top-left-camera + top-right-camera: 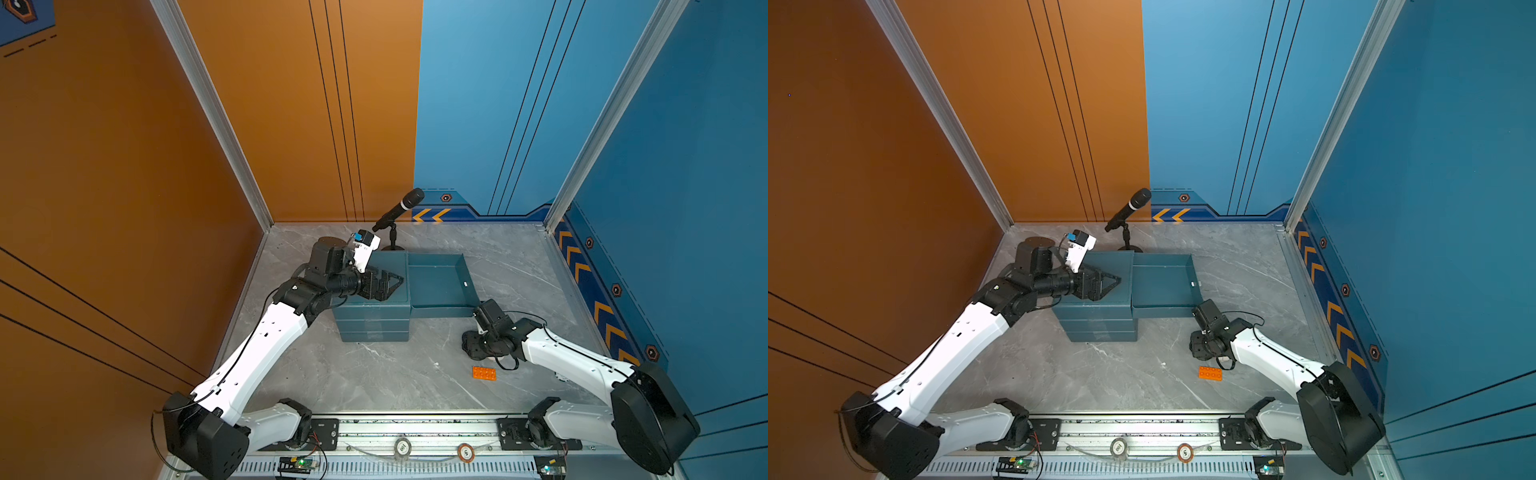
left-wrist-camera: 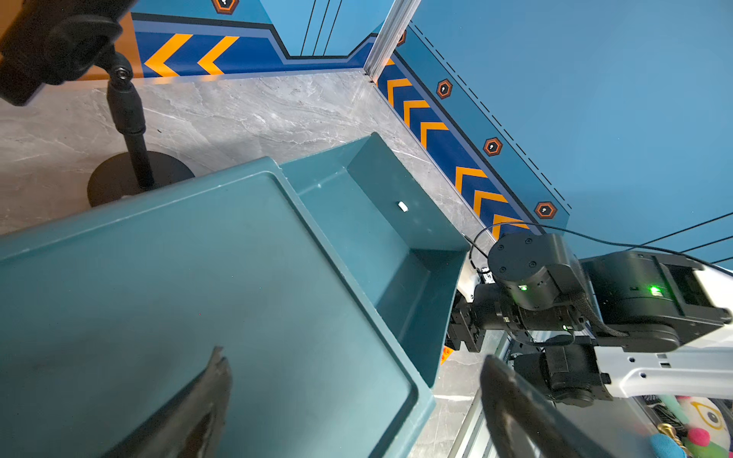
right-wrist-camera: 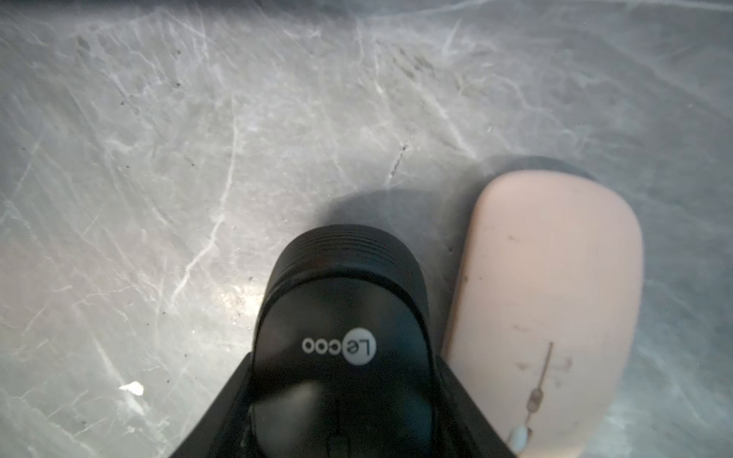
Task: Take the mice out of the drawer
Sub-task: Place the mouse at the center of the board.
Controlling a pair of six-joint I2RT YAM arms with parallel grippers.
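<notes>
Because the black mouse [image 3: 341, 285] looks light, rigid and slippery-shelled, the right gripper [image 3: 343, 361] sensibly opens around its flanks, low at the worktop [image 3: 158, 158], right of the drawer [image 1: 436, 282], just beside the pink mouse [image 3: 555, 277]. The left gripper [image 2: 353, 357] gapes wide.

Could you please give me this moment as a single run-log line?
drawer: open, no mice visible | right claw: opening around black mouse beside pink mouse | left claw: open, above cabinet

Marble worktop [image 1: 374, 374] bears drawer unit [image 1: 374, 324], microphone stand [image 1: 392, 239], orange plate [image 1: 484, 372] (studded), pink mouse [image 3: 555, 297] just beside black mouse [image 3: 341, 317].
</notes>
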